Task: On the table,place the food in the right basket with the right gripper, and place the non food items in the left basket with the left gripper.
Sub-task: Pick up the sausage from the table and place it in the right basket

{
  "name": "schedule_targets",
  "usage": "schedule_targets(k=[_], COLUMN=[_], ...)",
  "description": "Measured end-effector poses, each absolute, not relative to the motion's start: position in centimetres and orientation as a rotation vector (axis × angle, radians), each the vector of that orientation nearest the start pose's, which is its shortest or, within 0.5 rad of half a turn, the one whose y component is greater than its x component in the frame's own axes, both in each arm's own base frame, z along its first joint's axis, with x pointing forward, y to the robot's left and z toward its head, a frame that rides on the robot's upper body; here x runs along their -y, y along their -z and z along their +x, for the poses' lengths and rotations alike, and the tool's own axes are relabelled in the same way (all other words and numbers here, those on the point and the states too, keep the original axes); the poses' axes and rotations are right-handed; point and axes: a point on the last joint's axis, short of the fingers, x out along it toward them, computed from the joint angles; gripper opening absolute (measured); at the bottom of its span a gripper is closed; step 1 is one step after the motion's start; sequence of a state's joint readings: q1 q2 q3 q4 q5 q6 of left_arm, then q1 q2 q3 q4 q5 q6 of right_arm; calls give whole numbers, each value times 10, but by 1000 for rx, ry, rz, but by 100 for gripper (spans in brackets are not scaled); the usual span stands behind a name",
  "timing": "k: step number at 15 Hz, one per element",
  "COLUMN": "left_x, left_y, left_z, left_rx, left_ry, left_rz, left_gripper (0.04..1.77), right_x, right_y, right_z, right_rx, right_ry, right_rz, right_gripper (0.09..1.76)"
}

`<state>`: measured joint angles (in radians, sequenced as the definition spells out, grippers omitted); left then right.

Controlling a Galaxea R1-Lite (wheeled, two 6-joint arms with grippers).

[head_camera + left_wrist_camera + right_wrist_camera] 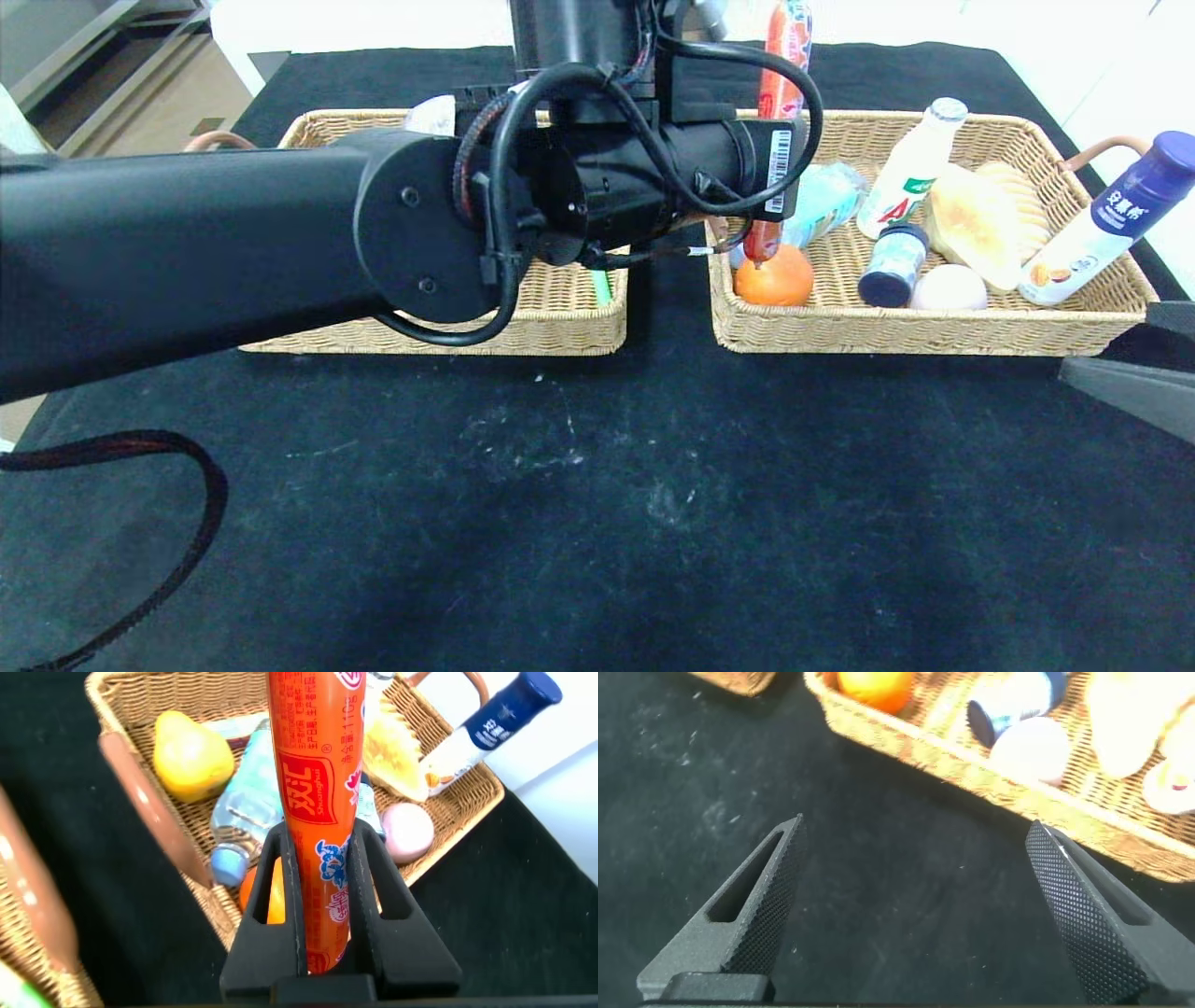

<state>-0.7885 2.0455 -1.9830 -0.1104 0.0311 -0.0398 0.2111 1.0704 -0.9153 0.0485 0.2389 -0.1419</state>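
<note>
left arm fills the near head view, sausage clamped in left end effector over the right basket.
head view: left arm [187, 252] reaches across the left basket [579, 327]; sausage [780, 84] upright, lower tip just above the orange [775, 277] in the right basket [840, 331] on the black table [597, 485]; right arm at the right edge. left wrist view: left end effector [322, 905] clamped tight on the sausage [313, 793]; basket below holds a pear [192, 756], egg [408, 829], bottles. right wrist view: right end effector [915, 905] spread wide, holding nothing, over the table just beside the right basket [971, 775].
</note>
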Motion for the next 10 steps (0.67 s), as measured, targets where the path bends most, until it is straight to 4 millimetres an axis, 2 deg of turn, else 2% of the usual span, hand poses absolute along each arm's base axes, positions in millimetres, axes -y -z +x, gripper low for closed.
schedule_targets(k=[5, 10], left_x=[300, 309], left_y=[-333, -318], left_z=[309, 324], left_rx=[131, 189], left_ry=[792, 804], left_rz=[-62, -22], left_gripper=[35, 35], right_x=[-36, -36], right_y=[-289, -288], right_z=[130, 129], right_rx=[-127, -126], right_ry=[-483, -484], right_rz=[-155, -154], right_gripper=[171, 171])
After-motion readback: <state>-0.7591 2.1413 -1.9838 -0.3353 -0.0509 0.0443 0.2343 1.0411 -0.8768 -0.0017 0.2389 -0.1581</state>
